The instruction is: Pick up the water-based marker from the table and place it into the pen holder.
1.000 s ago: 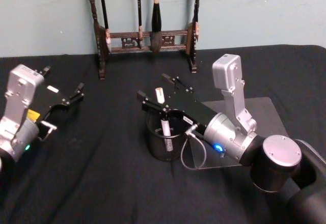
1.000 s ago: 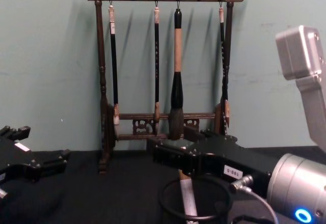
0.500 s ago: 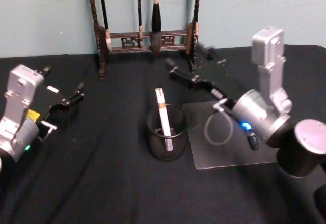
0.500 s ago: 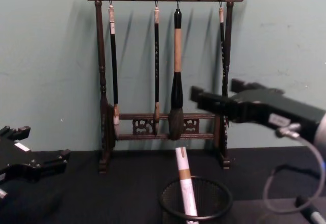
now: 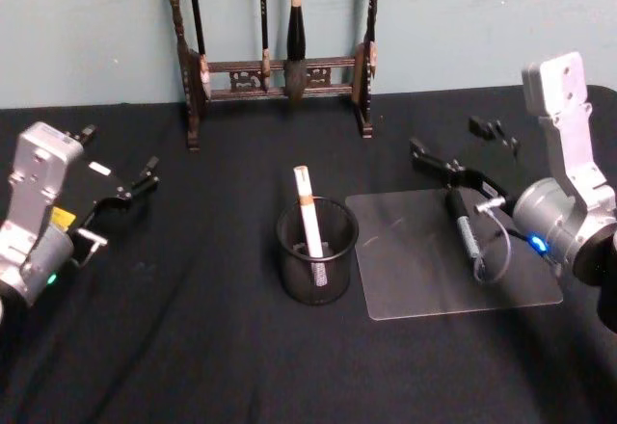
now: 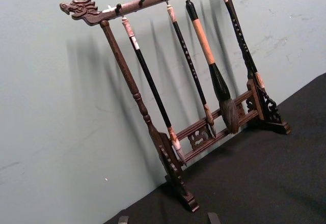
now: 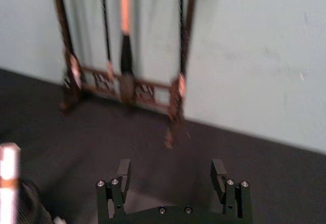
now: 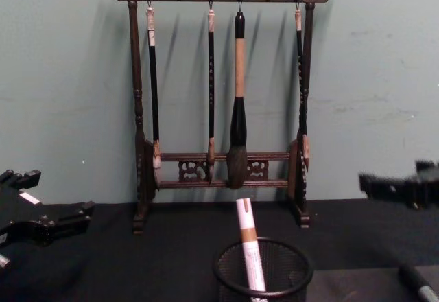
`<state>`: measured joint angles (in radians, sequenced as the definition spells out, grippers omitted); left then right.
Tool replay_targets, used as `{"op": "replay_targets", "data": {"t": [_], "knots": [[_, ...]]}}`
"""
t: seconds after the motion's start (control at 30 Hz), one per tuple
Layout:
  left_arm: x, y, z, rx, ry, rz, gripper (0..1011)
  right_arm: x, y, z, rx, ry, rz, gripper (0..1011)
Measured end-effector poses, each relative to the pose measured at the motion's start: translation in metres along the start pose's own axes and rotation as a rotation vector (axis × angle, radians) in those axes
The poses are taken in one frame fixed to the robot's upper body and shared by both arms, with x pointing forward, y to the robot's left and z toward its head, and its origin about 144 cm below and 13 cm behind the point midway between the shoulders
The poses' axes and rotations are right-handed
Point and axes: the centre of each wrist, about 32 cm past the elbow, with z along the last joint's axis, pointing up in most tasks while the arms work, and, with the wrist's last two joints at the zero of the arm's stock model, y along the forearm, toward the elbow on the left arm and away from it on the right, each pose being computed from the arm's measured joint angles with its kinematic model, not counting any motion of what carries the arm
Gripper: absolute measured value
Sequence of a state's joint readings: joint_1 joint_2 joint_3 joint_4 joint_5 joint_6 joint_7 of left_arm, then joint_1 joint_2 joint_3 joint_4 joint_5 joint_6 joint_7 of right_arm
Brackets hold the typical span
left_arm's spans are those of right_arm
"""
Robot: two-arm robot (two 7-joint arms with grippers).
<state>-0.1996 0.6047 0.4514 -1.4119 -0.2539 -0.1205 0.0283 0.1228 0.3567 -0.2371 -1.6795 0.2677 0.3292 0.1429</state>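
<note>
- One thing first: found the water-based marker [image 5: 308, 217] leaning inside the black wire-mesh pen holder [image 5: 317, 268], white end above the rim.
- Saw the right gripper [image 5: 448, 137] well right of the holder, by the clear mat's [image 5: 424, 270] far edge, fingers spread, empty.
- Saw the left gripper [image 5: 118, 152] parked far left, likewise released.
- Noted the wooden brush rack [image 5: 275, 66] behind.
</note>
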Motion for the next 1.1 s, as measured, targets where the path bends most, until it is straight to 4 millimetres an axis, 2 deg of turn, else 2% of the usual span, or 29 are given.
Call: {"op": "replay_targets", "data": {"t": [0.43, 1.1], "knots": [[0.000, 0.000, 0.000, 0.000, 0.000, 0.000, 1001, 0.003, 0.001, -0.008, -0.284, 0.061, -0.069, 1002], [0.000, 0.000, 0.000, 0.000, 0.000, 0.000, 1001, 0.005, 0.007, -0.022, -0.380, 0.119, -0.097, 1002]]}}
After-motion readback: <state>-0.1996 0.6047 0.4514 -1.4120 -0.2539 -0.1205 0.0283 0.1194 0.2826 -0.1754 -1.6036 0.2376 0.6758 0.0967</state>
